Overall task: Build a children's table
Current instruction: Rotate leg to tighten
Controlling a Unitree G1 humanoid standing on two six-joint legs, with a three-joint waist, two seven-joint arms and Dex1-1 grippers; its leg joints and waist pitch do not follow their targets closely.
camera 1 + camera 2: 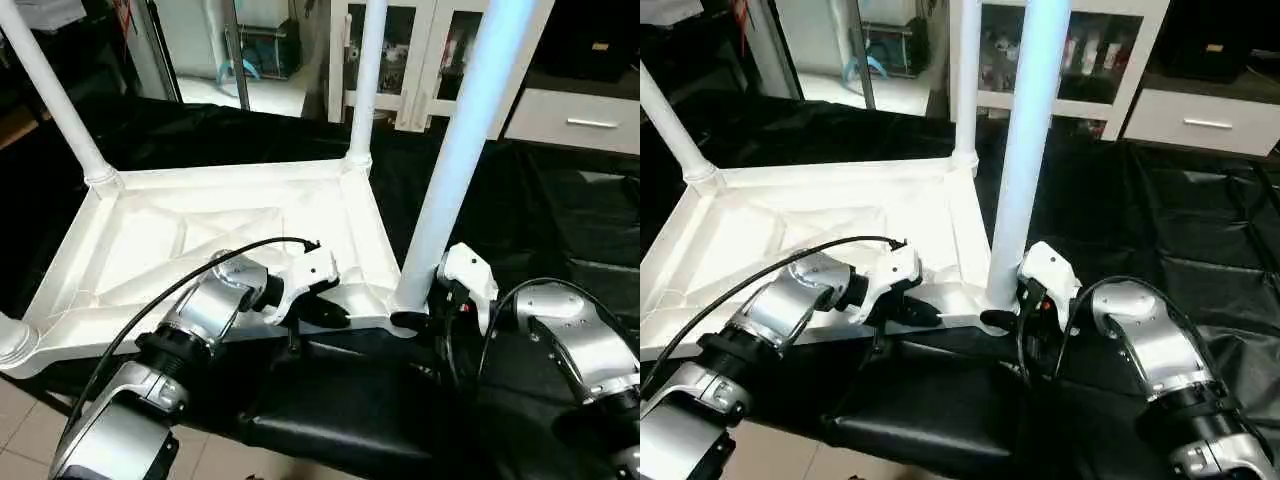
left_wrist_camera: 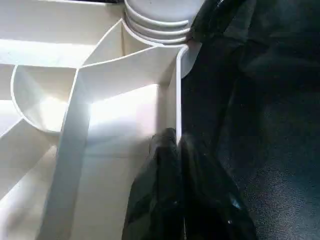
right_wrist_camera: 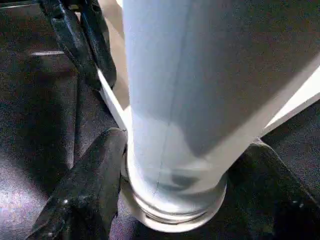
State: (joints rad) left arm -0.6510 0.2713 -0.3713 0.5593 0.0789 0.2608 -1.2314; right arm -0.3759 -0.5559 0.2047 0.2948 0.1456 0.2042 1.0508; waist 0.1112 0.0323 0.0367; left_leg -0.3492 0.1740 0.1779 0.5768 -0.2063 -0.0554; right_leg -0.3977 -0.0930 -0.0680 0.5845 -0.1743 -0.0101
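White glass-door cabinet (image 1: 425, 60) behind; black cloth (image 1: 560, 230); tiled floor (image 1: 20, 410).

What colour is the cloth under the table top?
Black cloth, seen best in the left eye view.

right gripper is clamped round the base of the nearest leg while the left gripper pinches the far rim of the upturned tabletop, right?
One thing is off: the left gripper pinches the near rim of the upturned tabletop, not the far one, as the left eye view shows. The rest holds: the right gripper has its fingers either side of the base of the nearest leg.
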